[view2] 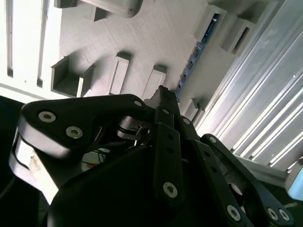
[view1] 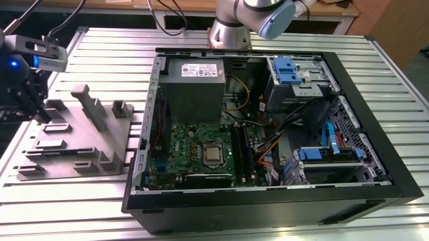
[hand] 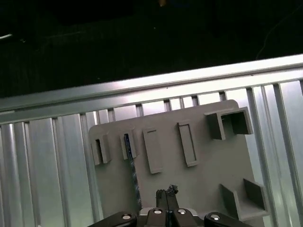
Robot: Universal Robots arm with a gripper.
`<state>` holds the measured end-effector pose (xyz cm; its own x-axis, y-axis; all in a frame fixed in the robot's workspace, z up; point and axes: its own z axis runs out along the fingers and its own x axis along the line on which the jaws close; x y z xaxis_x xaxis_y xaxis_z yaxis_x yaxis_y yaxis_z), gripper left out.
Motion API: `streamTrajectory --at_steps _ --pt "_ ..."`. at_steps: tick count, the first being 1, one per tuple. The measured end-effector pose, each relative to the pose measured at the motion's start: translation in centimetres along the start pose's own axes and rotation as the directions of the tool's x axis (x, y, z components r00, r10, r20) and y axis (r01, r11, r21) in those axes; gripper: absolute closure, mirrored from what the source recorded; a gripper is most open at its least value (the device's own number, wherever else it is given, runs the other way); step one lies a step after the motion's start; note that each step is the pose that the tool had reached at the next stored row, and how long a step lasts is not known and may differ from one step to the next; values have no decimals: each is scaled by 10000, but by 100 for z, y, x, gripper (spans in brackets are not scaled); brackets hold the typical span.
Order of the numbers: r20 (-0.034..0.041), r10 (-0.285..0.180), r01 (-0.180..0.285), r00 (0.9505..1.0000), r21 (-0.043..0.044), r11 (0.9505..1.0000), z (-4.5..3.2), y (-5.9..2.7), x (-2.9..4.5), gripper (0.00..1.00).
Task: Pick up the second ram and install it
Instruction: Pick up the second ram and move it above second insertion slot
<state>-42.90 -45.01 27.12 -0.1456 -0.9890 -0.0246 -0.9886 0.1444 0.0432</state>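
The second ram (hand: 132, 165) stands on edge in a slot of the grey holder tray (hand: 208, 165), showing as a thin dark blue strip. In the second wrist view the ram (view2: 193, 53) is a blue edge between two grey ribs of the tray (view2: 142, 42). My gripper (hand: 166, 194) hovers above the tray, a little to one side of the strip and not touching it. Its fingertips (view2: 163, 93) are shut together with nothing between them. In the exterior view the gripper (view1: 39, 111) hangs over the tray's (view1: 74, 150) end at the exterior view's left.
An open computer case (view1: 268, 125) lies at the exterior view's right of the tray, with the green motherboard (view1: 194, 148), a grey power supply (view1: 194, 80) and blue drive brackets (view1: 285, 70) inside. The arm's base (view1: 231, 27) stands behind the case. All rest on a ribbed aluminium table (view1: 107, 55).
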Motion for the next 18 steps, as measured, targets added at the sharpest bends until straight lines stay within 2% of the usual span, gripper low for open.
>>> streamTrajectory --at_steps 2,6,11,15,18 --pt "-13 -269 269 9996 -8 9996 1 0 1 90" --pt "-14 -297 297 9996 -7 9996 2 0 0 90" --pt "-3 -381 381 9993 101 9992 41 -2 1 90" --pt "-10 -599 599 9982 123 9981 63 -4 16 90" --pt "-14 -693 693 9976 123 9975 77 -10 57 90"
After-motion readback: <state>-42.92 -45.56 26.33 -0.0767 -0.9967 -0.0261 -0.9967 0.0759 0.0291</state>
